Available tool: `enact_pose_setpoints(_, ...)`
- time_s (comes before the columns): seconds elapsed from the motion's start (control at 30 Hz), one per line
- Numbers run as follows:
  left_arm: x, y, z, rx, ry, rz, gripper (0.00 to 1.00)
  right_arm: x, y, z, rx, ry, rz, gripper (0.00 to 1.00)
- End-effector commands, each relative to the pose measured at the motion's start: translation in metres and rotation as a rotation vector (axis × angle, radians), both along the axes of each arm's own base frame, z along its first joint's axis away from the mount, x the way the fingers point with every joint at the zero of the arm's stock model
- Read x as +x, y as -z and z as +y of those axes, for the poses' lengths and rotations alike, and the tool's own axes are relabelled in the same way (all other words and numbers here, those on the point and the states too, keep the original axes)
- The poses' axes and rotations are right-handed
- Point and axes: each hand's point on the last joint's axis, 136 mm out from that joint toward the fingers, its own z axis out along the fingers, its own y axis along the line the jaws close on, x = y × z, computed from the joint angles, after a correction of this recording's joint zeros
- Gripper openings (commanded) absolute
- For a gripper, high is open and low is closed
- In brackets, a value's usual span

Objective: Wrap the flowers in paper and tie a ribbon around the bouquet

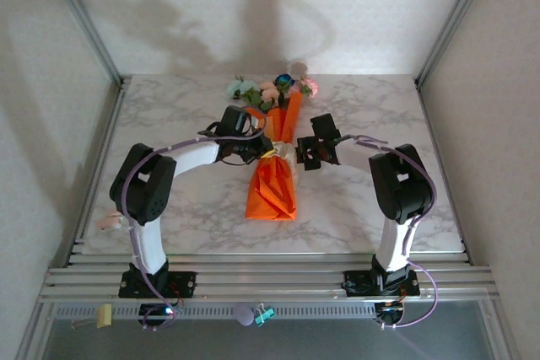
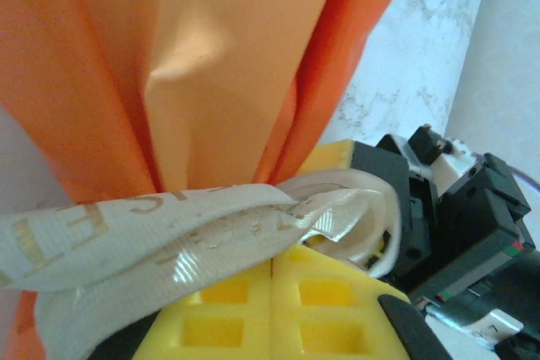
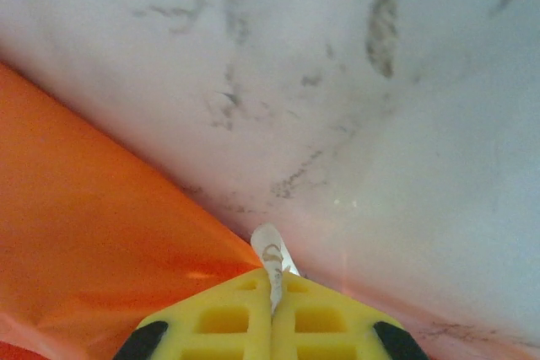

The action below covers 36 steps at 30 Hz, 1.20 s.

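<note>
Marble table, rails along its near edge. The bouquet lies mid-table, blooms far, wide end near. Paper is already round the stems and the flowers poke out at the far end. Ribbon crosses the waist. L gripper sits just left of the waist, pads clenched w/ ribbon pinched at them; R gripper is just right of it, jaws clamped on a ribbon end, its tip sticking out between the pads. Risks, as I judge: uneven pull drags the whole cone sideways or spins it, since nothing else pins it. A hard tug crushes the thin paper or slides the ribbon toward the narrow part. The R grip is only on the very tip, so it may slip out. Room: bare marble left and right of the bouquet and a free strip before the rails. Blooms lie near the table's far edge, so little slack there.
</note>
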Motion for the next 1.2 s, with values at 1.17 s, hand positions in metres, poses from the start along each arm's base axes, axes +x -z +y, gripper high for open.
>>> enact_pose_setpoints(1.17,-0.061,0.001,0.087,0.051,-0.121,0.071,0.00,0.029,-0.033,-0.044,-0.499,-0.313,-0.282,0.00)
